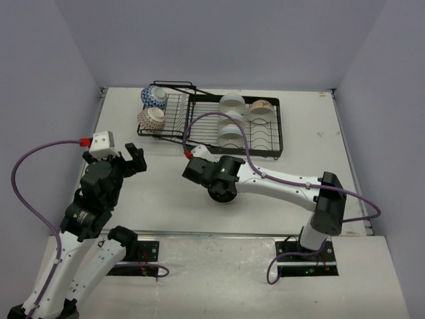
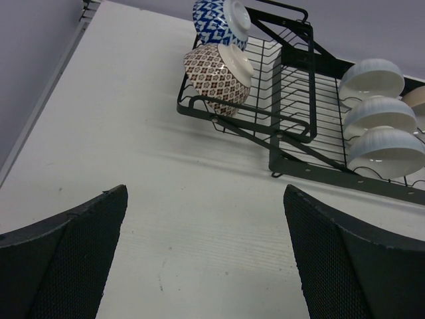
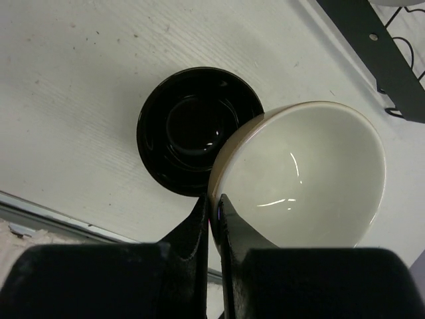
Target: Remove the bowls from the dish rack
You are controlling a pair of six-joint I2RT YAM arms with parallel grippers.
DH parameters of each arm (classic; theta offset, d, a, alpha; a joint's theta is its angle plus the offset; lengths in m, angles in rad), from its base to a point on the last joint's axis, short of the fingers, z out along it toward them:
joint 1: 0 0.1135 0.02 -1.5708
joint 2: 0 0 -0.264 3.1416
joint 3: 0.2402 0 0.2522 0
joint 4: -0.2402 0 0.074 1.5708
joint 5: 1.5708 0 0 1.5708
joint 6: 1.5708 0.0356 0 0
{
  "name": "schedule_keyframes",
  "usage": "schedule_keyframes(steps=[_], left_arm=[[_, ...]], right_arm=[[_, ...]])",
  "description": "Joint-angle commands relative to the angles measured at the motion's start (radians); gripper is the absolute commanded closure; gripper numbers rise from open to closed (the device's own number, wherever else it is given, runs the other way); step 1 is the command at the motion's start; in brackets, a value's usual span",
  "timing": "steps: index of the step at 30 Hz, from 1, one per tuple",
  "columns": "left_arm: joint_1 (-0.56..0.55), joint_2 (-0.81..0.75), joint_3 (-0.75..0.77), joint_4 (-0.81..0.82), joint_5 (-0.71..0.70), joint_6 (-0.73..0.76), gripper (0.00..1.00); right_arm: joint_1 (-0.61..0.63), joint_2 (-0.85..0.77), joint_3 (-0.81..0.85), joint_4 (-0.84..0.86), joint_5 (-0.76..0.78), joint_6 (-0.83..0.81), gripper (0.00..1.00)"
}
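Nearest the near edge of the table (image 1: 166,199), your right gripper (image 3: 214,205) has its jaws drawn tight on the rim of a cream bowl (image 3: 305,173), one finger inside the bowl and one outside. That bowl faces up with its glossy inside showing, a tan band along its lip. Just beside it, a black bowl (image 3: 199,129) stands upright on the table, around the middle and nearer the near edge than the far one. In the wrist view the cream bowl's rim overlaps the black one's edge; you cannot tell whether they touch, or whether the cream bowl rests on the table.

Toward the left edge, your left gripper (image 2: 206,199) hangs over bare table with its jaws spread wide and nothing between them.

Farther back, the dish rack (image 1: 265,143) stands along the far edge. In its framed right section three white bowls (image 1: 230,117) stand on edge in a row, with a tan bowl (image 1: 261,106) to their right. In the smaller angled section at the rack's left end sit a brown-patterned bowl (image 2: 216,76) and, behind it, a blue-and-white bowl (image 2: 216,16), both tipped on their sides.
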State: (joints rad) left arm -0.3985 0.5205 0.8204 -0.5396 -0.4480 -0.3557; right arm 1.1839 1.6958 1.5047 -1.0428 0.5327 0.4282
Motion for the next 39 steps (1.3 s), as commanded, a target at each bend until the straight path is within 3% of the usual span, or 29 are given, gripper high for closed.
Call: schedule_keyframes(steps=[1, 13, 39], left_arm=[[0.010, -0.008, -0.003, 0.035, 0.009, 0.012, 0.00], [0.010, -0.013, -0.004, 0.035, 0.008, 0.012, 0.00], [0.007, -0.010, -0.004, 0.036, 0.022, 0.012, 0.00]], right_arm=[[0.017, 0.002, 0.087, -0.011, 0.070, -0.014, 1.00], [0.036, 0.111, 0.114, 0.043, 0.035, 0.003, 1.00], [0.042, 0.202, -0.035, 0.251, 0.016, 0.098, 1.00]])
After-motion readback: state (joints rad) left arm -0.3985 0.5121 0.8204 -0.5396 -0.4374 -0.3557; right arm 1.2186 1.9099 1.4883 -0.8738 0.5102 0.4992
